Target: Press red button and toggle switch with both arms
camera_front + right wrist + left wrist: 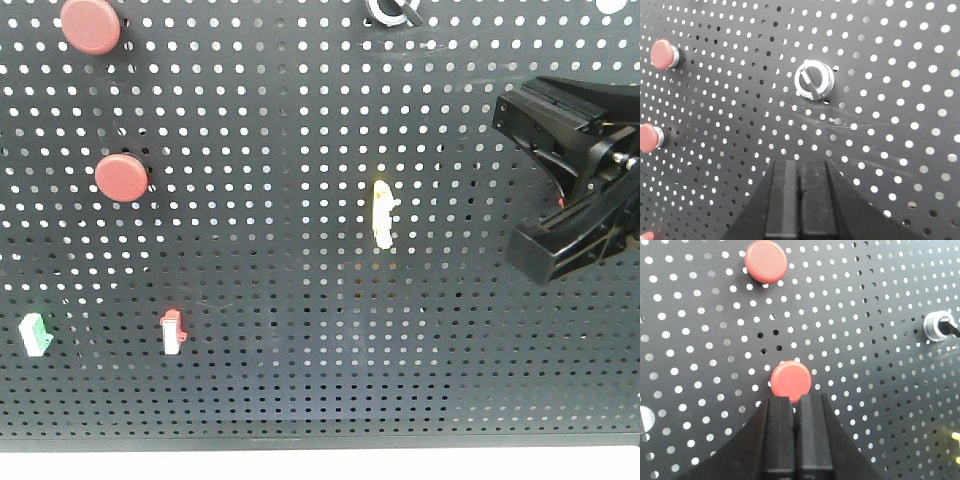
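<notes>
Black perforated metal surface [300, 380] carries all fittings. The upper red round plastic button [90, 25] sits at its top left; the lower red round plastic button [122, 178] sits below and slightly right of it. The slim pale-yellow lever [381, 213] stands near the centre; the small red-and-white switch [172, 332] and small green-and-white switch [35, 334] sit low on the left, well apart from the lever. The silver round rotary knob [813, 80] sits at the top edge in the front view.

Left gripper [795, 399]: black flat jaws drawn together with only a thin seam between them, holding nothing. In the left wrist view its tips overlap the bottom rim of the lower red round plastic button; contact cannot be told. The front view shows that button's whole face uncovered.

Right gripper [800, 164]: jaws pressed together, holding nothing. It points at the surface just below the silver round rotary knob and is apart from it. Its black boxy body shows at the right edge of the front view, well right of the lever.

A red sliver [647, 234] shows at the lower left corner of the right wrist view; it is too cropped to tell whether it is the toggle switch.
</notes>
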